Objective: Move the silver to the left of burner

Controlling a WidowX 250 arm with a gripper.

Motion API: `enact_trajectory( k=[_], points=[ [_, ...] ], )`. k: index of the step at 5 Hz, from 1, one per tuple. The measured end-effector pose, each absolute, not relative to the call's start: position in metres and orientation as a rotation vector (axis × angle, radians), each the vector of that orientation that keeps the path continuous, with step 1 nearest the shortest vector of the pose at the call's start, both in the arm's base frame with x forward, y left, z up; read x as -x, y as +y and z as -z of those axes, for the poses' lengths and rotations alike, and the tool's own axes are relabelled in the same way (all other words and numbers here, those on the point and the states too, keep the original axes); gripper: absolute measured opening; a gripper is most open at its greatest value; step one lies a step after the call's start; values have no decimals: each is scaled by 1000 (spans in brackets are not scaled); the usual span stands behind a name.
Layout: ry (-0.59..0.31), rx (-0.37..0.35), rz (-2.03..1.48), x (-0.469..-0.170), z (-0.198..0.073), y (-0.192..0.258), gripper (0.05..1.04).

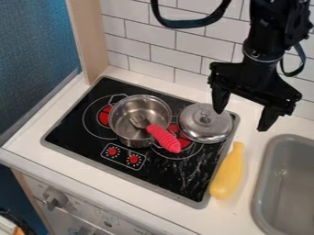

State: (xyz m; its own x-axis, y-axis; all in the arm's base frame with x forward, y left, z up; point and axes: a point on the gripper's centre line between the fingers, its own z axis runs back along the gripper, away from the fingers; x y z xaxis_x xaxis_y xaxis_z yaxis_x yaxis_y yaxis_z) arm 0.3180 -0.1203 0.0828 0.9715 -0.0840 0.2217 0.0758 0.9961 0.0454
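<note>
Your gripper (242, 120) hangs with its fingers spread by the stove's (92, 140) back right, one tip overlapping the silver lid's (205, 123) rim in view. The silver pot (130, 133) sits left of the lid, with black glass between it and the stove's left edge. A red-handled utensil (164, 138) juts over its rim toward you. A yellow toy (227, 175) lies between stove and sink (264, 183).

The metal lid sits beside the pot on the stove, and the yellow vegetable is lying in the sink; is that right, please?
Not quite: the camera view shows the yellow vegetable lying on the counter, between the stove and the sink. The metal lid does sit beside the pot on the stove.
</note>
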Motion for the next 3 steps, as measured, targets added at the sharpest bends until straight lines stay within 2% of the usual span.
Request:
enact_trajectory(
  k=[2,3],
  points=[
    [-173,-47,37,-323,-68,-107,1001],
    [-168,-91,-42,-335,-72,-83,1001]
  ],
)
